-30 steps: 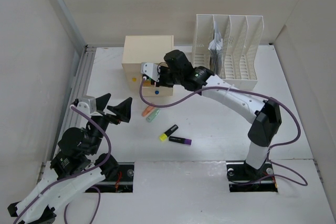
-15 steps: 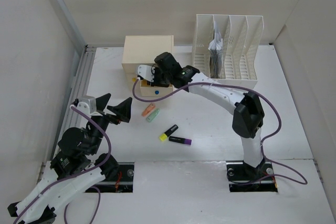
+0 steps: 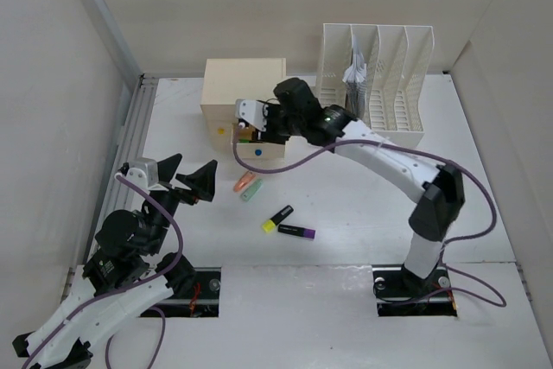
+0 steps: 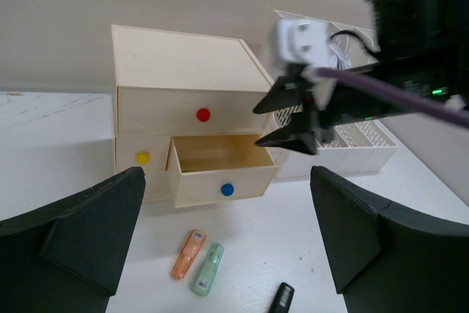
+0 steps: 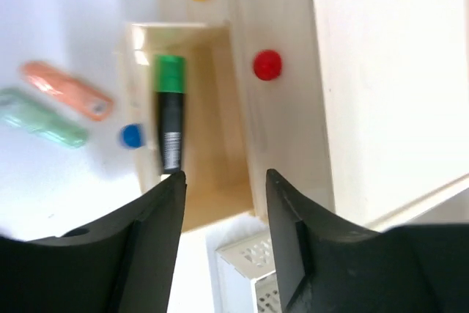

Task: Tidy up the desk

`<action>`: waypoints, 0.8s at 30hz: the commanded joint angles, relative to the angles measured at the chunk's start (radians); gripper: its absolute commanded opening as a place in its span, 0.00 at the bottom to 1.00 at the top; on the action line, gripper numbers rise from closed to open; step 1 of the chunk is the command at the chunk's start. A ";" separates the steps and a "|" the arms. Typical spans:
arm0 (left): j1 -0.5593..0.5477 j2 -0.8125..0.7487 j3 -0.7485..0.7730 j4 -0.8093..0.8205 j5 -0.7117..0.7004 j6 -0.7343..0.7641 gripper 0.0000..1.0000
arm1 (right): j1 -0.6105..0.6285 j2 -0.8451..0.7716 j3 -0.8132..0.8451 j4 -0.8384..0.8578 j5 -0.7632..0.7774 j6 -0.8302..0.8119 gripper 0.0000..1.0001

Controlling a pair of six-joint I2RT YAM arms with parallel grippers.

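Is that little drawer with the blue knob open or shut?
Open: the blue-knob drawer sticks out from the drawer box, its inside showing.

A robotics lab test cell, dressed as an office workplace, is shown. The white desk (image 3: 346,213) is walled in on three sides by plain beige panels (image 3: 52,84), a grey metal rail (image 3: 130,153) is run along one edge, and two robot arms, the left arm (image 3: 112,300) and the right arm (image 3: 389,166), are bolted at dark cutouts (image 3: 207,289) in the tabletop and trailed by purple cables (image 3: 471,205). The office dressing is supplied by a cream drawer box (image 3: 242,84) with coloured knobs, a white slotted file rack (image 3: 389,58), and a few highlighters (image 3: 277,219) laid loose on the surface.
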 commanded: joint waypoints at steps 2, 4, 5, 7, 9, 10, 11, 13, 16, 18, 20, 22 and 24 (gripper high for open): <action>0.003 -0.009 -0.007 0.047 -0.016 -0.003 0.94 | -0.002 -0.214 -0.091 -0.135 -0.373 -0.109 0.52; 0.003 -0.018 -0.007 0.047 -0.016 -0.003 0.94 | -0.002 -0.264 -0.167 -0.255 -0.580 -0.299 0.52; 0.003 -0.018 -0.007 0.047 -0.016 -0.003 0.94 | 0.007 -0.274 -0.194 -0.301 -0.624 -0.345 0.52; 0.013 -0.018 -0.007 0.047 -0.016 -0.003 0.94 | 0.021 -0.274 -0.283 -0.391 -0.682 -0.448 0.51; 0.013 -0.018 -0.007 0.047 -0.016 -0.003 0.94 | 0.055 -0.265 -0.338 -0.428 -0.727 -0.496 0.51; 0.023 -0.018 -0.007 0.047 -0.016 -0.003 0.94 | 0.069 -0.265 -0.396 -0.429 -0.727 -0.531 0.51; 0.023 -0.018 -0.007 0.047 -0.016 -0.003 0.94 | 0.082 -0.265 -0.424 -0.429 -0.727 -0.531 0.50; 0.023 -0.018 -0.007 0.047 -0.016 -0.003 0.94 | 0.122 -0.265 -0.499 -0.362 -0.727 -0.531 0.50; 0.023 -0.018 -0.007 0.047 -0.016 -0.003 0.94 | 0.158 -0.265 -0.544 -0.248 -0.667 -0.464 0.50; 0.023 -0.018 -0.007 0.047 -0.016 -0.003 0.94 | 0.158 -0.254 -0.575 -0.196 -0.629 -0.401 0.50; 0.023 -0.018 -0.007 0.047 -0.016 -0.003 0.94 | 0.158 -0.245 -0.575 -0.134 -0.597 -0.344 0.50; 0.023 -0.018 -0.007 0.047 -0.016 -0.003 0.94 | 0.158 -0.220 -0.575 -0.111 -0.555 -0.324 0.50; 0.023 -0.018 -0.007 0.047 -0.016 -0.003 0.94 | 0.158 -0.209 -0.584 -0.058 -0.529 -0.278 0.52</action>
